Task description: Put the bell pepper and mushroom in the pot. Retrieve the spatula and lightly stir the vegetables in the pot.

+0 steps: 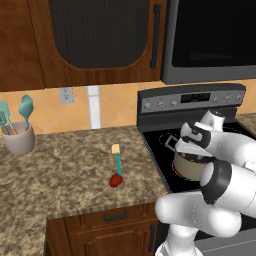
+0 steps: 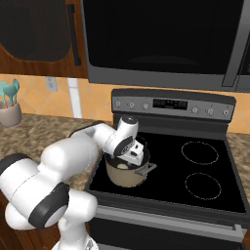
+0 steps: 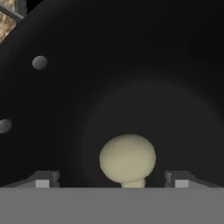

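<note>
The gripper (image 3: 113, 178) is held down inside the round pot (image 2: 126, 177). Its two small dark finger tips (image 3: 43, 179) are spread wide apart, and nothing is gripped by them. Between the tips, just ahead of them, a pale mushroom (image 3: 127, 158) with a smooth round cap and a short stem is seen lying on the dark pot floor. No tip touches it. The pot's inside looks smooth and black, with two small grey rivets (image 3: 39, 62) on its wall. From the base views, the pot is seen on the black glass stove top (image 2: 205, 180), with beige sides and a grey bent handle (image 2: 146, 169). Well off to the gripper's left, on the speckled stone counter (image 1: 65, 170), a shiny red pepper (image 1: 116, 180) is seen touching the end of a thin teal spatula (image 1: 118, 161) with a flat tan blade. Further left stands a beige cup (image 1: 19, 139) of teal spoons.
</note>
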